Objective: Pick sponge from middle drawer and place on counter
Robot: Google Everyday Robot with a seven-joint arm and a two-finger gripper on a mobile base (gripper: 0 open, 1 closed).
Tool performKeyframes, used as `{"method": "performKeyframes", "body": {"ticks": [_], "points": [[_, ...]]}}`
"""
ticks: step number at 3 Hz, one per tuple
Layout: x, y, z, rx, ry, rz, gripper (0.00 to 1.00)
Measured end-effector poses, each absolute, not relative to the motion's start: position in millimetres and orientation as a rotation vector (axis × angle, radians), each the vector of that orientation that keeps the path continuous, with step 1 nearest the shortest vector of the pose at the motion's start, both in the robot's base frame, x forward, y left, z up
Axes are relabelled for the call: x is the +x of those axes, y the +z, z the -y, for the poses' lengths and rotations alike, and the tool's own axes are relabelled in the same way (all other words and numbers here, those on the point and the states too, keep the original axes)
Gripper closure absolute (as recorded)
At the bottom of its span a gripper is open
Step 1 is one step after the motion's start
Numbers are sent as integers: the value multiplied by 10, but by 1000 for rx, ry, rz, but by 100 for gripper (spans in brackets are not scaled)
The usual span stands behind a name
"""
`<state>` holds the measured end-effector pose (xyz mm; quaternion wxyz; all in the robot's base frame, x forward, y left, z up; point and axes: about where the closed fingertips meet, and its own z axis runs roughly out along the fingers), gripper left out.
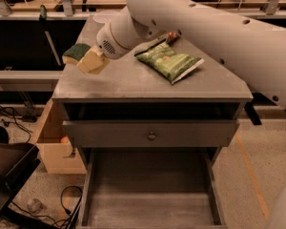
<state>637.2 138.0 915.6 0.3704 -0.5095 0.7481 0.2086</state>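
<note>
My gripper [86, 60] is at the left edge of the counter [133, 82], a little above its surface. It is opening at the sponge [76, 52], whose dark green face points up and left, with pale foam below it. The sponge hangs partly past the counter's left edge. The middle drawer [150, 199] stands pulled out at the bottom of the view, its bare scuffed floor showing nothing inside. My white arm comes in from the upper right across the counter.
A light-green snack bag [170, 61] lies on the counter right of the gripper. A grey drawer front with a round knob [151, 136] sits under the counter. A cardboard box [55, 147] and cables lie on the floor at left.
</note>
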Motion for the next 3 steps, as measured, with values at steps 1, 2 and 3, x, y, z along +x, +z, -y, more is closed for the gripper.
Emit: {"method": "performKeyframes", "body": {"ticks": [1, 2, 3], "points": [[6360, 9162, -1395, -1310, 536, -1917, 13], [6349, 9167, -1410, -1313, 536, -1915, 0], [6349, 9167, -1410, -1313, 536, -1915, 0]]}}
